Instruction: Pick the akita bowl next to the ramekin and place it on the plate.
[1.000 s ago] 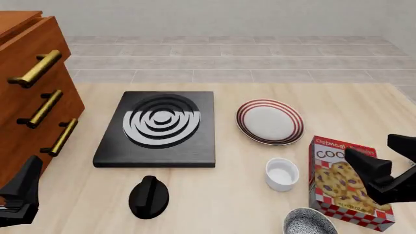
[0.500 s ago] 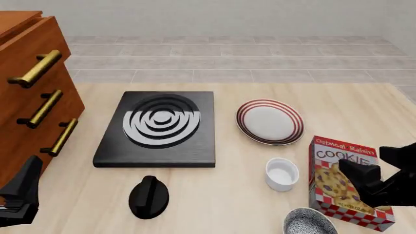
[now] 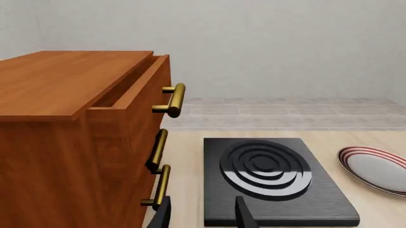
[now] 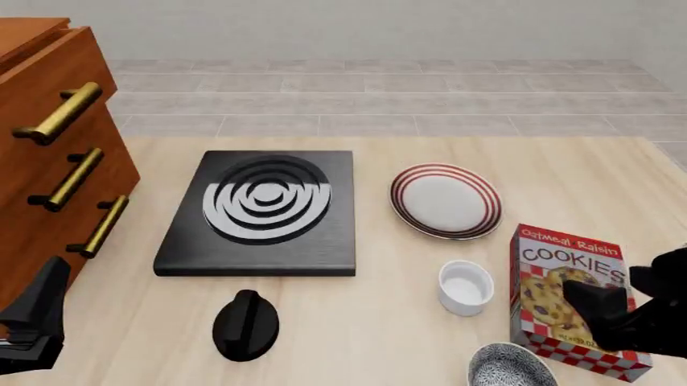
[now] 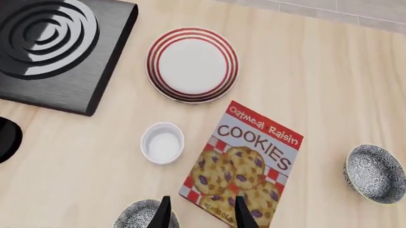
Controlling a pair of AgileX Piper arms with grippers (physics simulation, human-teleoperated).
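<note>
The akita bowl (image 4: 511, 367), speckled black and white, sits at the table's near edge just in front of the white ramekin (image 4: 466, 287). The right wrist view shows both, the bowl (image 5: 143, 216) cut off by the frame and the ramekin (image 5: 162, 142) beside it. The red-ringed plate (image 4: 446, 201) (image 5: 192, 64) lies farther back and holds nothing. My right gripper (image 4: 629, 304) (image 5: 201, 216) hangs open above the cookie box, to the right of the bowl. My left gripper (image 4: 39, 312) (image 3: 203, 216) stands open at the near left, holding nothing.
A cookie box (image 4: 572, 299) lies flat right of the ramekin. A second speckled bowl (image 5: 377, 173) sits beyond the box. A black stove (image 4: 263, 213) with white rings, a black knob (image 4: 246, 324) and a wooden drawer cabinet (image 4: 54, 153) fill the left side.
My right gripper has drawn back toward the near edge and lower over the cookie box. The left gripper and all objects have stayed still.
</note>
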